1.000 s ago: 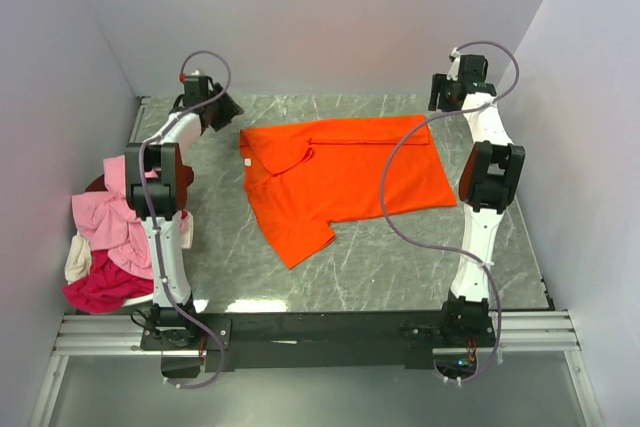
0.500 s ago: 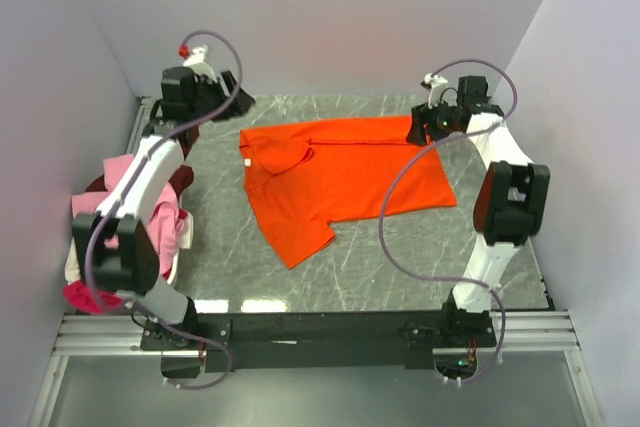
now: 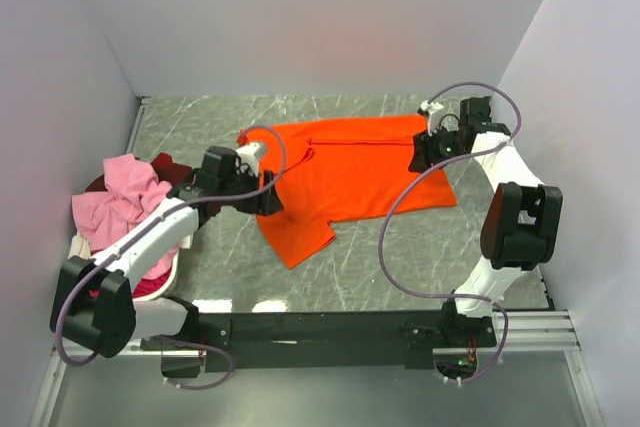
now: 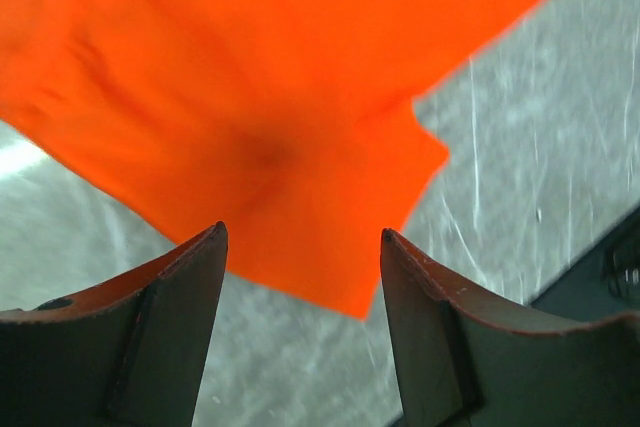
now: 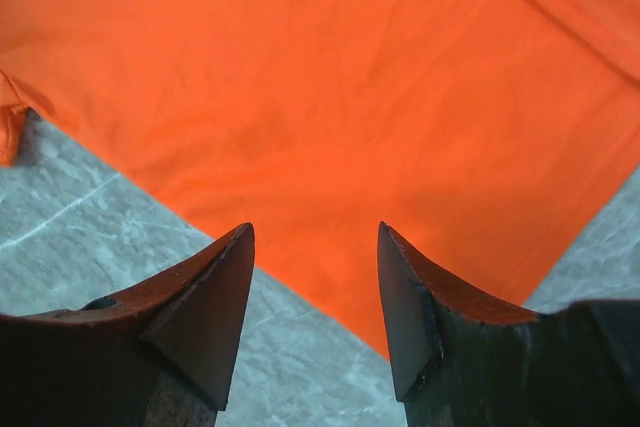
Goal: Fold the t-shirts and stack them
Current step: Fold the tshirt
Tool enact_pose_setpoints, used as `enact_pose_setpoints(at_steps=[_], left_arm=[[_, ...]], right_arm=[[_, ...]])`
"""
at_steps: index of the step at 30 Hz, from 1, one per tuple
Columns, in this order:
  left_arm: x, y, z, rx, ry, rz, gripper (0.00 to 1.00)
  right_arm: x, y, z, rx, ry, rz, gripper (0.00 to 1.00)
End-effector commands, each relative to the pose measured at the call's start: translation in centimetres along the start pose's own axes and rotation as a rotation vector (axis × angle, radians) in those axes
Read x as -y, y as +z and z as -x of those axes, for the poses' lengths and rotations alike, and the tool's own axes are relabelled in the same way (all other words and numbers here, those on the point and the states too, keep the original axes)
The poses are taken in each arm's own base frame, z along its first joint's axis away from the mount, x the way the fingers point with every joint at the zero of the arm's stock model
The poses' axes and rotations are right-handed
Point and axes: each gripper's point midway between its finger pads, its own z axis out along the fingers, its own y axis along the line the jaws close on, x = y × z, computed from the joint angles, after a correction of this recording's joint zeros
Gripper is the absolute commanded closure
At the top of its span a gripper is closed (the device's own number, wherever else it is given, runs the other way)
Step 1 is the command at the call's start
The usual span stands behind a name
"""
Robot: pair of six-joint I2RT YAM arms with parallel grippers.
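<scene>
Orange t-shirt (image 3: 345, 172) lies spread on the marble table (image 3: 400, 267), centre to upper centre of top view. Upper strip looks folded over; one sleeve points to lower left. Other t-shirts (pink, magenta, cream) sit in a heap (image 3: 120, 212) at mid-left edge, not stacked.

L gripper (image 3: 265, 197) sits over the sleeve/shoulder zone on the shirt's left side. L wrist view: jaws (image 4: 300, 237) wide apart, nothing between, cloth below, sleeve corner right of centre. R gripper (image 3: 422, 157) sits over the shirt's upper right corner. R wrist view: jaws (image 5: 315, 232) apart, empty, hem edge running diagonally under them. Contact w/ cloth: can't tell from either view.

Risks, as judged:
- Pinch may catch only one layer near the folded strip, so the fold would open or skew.
- Uneven pull L vs R would drag the shirt across the slick marble and bunch it.
- R arm's purple cable (image 3: 385, 212) loops over the shirt's right part; it could snag or rumple the cloth during a lift.
- L arm link runs just beside the heap; a swing could knock tees off.

Room: bare marble in lower centre and lower right of top view. Walls close at left, right and top edges.
</scene>
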Motion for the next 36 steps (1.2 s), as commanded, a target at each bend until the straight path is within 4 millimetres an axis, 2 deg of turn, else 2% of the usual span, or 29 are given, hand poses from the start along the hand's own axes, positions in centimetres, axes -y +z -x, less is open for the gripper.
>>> enact_pose_setpoints(at_steps=[1,2,4,5,6,8,9,10,11,12,13,14,15,20,30,34,36], left_arm=[[2.4,-0.5,-2.2,-0.046,0.025,-0.056,0.33],[2.7,-0.5,-2.9,-0.067,0.038,-0.056,0.33],[4.0,-0.5,-4.6,-0.125,0.083,-0.069,0.33],[4.3,-0.4,-5.3,-0.145,0.11,-0.069,0.33],[5.5,-0.3,-6.3,-0.171,0.156,-0.092,0.33],[6.0,-0.1,-7.1,-0.197,0.214,-0.075,0.33],[7.0,0.2,-8.1,-0.233,0.251,-0.097,0.34],[7.0,0.5,-7.7,-0.226,0.291,-0.071,0.34],[6.8,0.7,-8.1,-0.246,0.311,-0.04,0.35],[6.7,1.3,-9.3,-0.298,0.331,-0.014,0.36],[6.8,1.7,-8.9,-0.308,0.334,0.011,0.37],[5.0,2.2,-10.3,-0.384,0.313,0.114,0.4],[5.3,2.5,-10.3,-0.397,0.32,0.132,0.43],[4.5,3.6,-12.9,-0.467,0.322,0.215,0.53],[4.9,4.5,-15.7,-0.536,0.355,0.283,0.58],[4.3,4.5,-16.4,-0.554,0.35,0.316,0.59],[3.8,4.6,-16.7,-0.571,0.348,0.338,0.71]], right_arm=[[-0.5,0.1,-1.4,-0.043,-0.006,0.047,0.4],[-1.8,-0.5,-2.3,-0.085,-0.012,0.102,0.4],[-3.0,-1.0,-3.4,-0.107,-0.143,0.175,0.39],[-4.3,-1.4,-4.8,-0.139,-0.147,0.227,0.39],[-4.6,-1.9,-5.1,-0.137,-0.223,0.232,0.39],[-5.4,-2.1,-6.9,-0.151,-0.255,0.254,0.39],[-5.6,-2.6,-6.8,-0.125,-0.319,0.25,0.39],[-6.0,-2.8,-6.9,-0.109,-0.337,0.256,0.39],[-6.6,-2.8,-7.5,-0.098,-0.335,0.27,0.39],[-7.0,-3.2,-7.3,-0.081,-0.362,0.264,0.39],[-7.2,-3.3,-7.4,-0.078,-0.361,0.264,0.39],[-7.4,-3.4,-7.6,-0.077,-0.36,0.262,0.39],[-7.5,-3.6,-7.6,-0.073,-0.354,0.252,0.39],[-7.4,-3.6,-7.9,-0.055,-0.317,0.229,0.4],[-7.0,-3.8,-8.3,-0.05,-0.277,0.219,0.41],[-6.9,-3.9,-8.7,-0.052,-0.273,0.211,0.41],[-6.6,-4.0,-8.9,-0.06,-0.281,0.203,0.41]])
